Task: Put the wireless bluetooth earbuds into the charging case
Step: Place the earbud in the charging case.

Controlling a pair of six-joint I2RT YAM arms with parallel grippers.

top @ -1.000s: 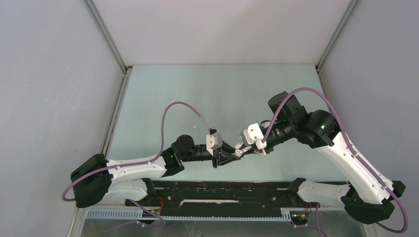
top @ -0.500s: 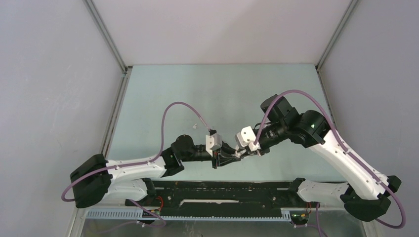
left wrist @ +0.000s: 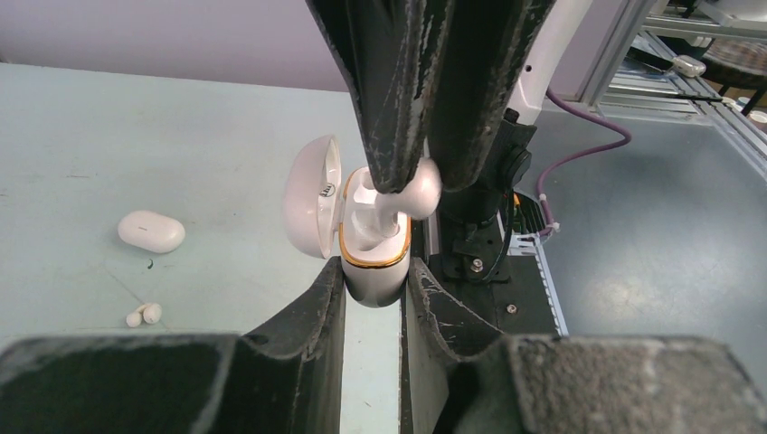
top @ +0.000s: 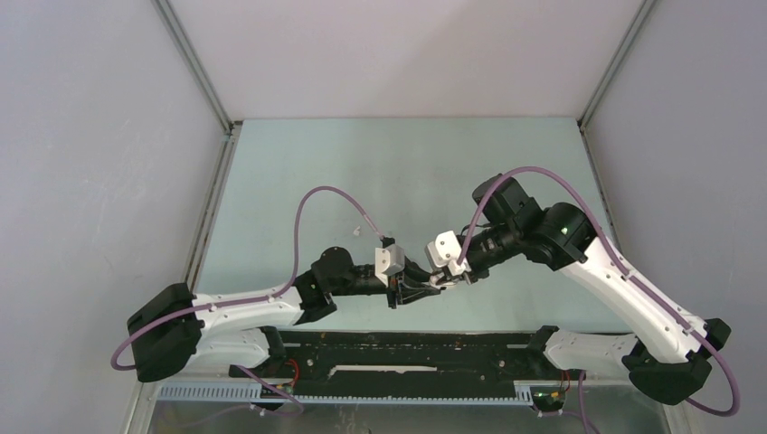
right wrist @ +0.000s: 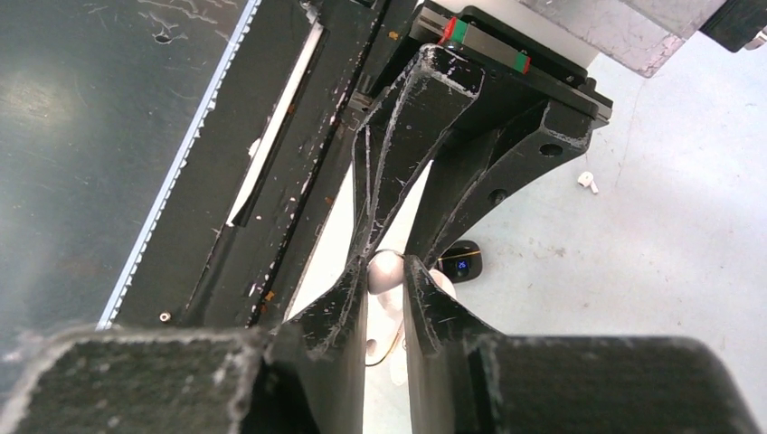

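My left gripper [left wrist: 373, 282] is clamped snugly on the charging case [left wrist: 362, 231], one finger on each flank of its white body just below the gold rim, holding it upright above the table [left wrist: 136, 136]. The case's lid [left wrist: 312, 199] is swung open to one side. My right gripper [right wrist: 386, 271] comes at the case from above with its jaws nearly together, pinching a white earbud [left wrist: 414, 188] by its rounded head. That head sits just above the case's rim, and its stem points down into the case's open well; I cannot tell whether it is fully seated. On the lid side of the case, well apart from it, a closed white pill-shaped case [left wrist: 151, 231] lies on the table, and nearer my wrist than that lie two loose white earbuds [left wrist: 143, 314], touching each other. In my right wrist view a small black case [right wrist: 461, 264] with a blue light shows on the table just beyond the charging case, partly hidden by my left fingers, and farther off lies another white earbud [right wrist: 588, 182] on its own.
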